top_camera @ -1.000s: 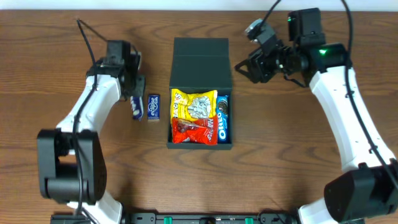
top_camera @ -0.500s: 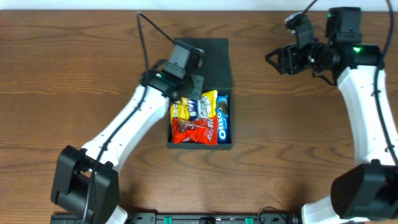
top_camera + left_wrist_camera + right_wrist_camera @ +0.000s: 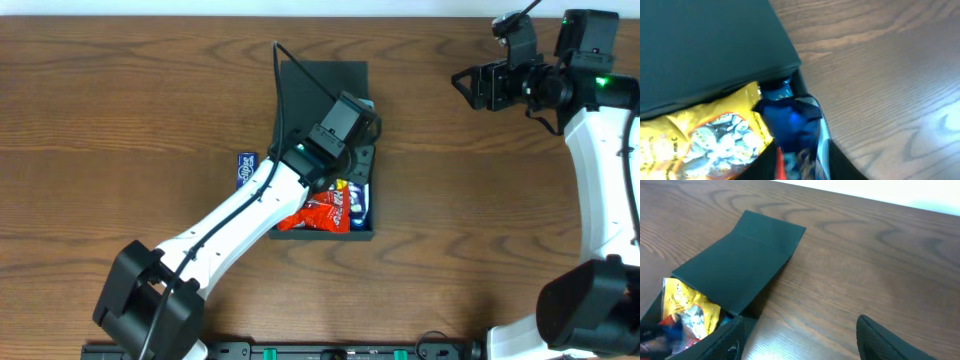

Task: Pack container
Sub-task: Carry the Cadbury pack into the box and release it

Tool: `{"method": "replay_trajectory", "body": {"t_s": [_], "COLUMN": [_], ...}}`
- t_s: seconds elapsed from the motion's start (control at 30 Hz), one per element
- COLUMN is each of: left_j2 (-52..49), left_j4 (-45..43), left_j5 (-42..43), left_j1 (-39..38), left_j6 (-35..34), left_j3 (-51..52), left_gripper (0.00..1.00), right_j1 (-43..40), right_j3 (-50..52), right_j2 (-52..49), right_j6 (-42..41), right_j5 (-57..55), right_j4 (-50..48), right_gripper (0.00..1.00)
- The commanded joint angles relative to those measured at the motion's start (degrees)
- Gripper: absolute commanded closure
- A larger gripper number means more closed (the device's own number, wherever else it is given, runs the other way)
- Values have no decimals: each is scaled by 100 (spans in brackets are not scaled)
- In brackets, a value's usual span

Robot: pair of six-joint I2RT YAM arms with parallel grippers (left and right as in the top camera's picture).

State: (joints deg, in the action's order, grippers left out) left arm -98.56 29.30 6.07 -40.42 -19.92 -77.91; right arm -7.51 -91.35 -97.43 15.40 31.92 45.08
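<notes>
The container [image 3: 322, 85] is a dark box with its flap lid lying open toward the back; it also shows in the left wrist view [image 3: 705, 50] and the right wrist view [image 3: 740, 270]. Inside lie a yellow packet [image 3: 705, 140], a red packet [image 3: 318, 212] and a blue Oreo packet [image 3: 359, 198]. My left gripper [image 3: 350, 172] reaches over the box's right side and is shut on a blue snack packet [image 3: 790, 122], held down among the other packets [image 3: 800, 167]. My right gripper [image 3: 470, 85] is open and empty, raised at the back right, well clear of the box [image 3: 800, 350].
A small blue gum packet [image 3: 246, 170] lies on the wooden table just left of the box, beside my left arm. My left arm crosses the table from the front left up to the box.
My left gripper has carried the blue packet from the box's left side across to its right side and lower into it. The right gripper has drawn slightly further to the back right.
</notes>
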Motion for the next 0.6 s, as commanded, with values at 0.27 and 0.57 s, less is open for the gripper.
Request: {"method": "replay_trajectory", "body": {"t_s": [0.27, 0.57], "left_j2": [188, 564], "left_j4": [-273, -229], "left_j5": [-710, -2109], "left_j1": [240, 1458], "left_j6": [208, 1078], "left_j3": [-72, -68], "left_gripper": [5, 5], "right_j1": [-46, -39], "right_j3": [-59, -59], "right_j2": [79, 79], "right_j6": [-42, -57], "right_j5": [44, 44], "right_j4": [-31, -33], "right_gripper": [29, 28]}}
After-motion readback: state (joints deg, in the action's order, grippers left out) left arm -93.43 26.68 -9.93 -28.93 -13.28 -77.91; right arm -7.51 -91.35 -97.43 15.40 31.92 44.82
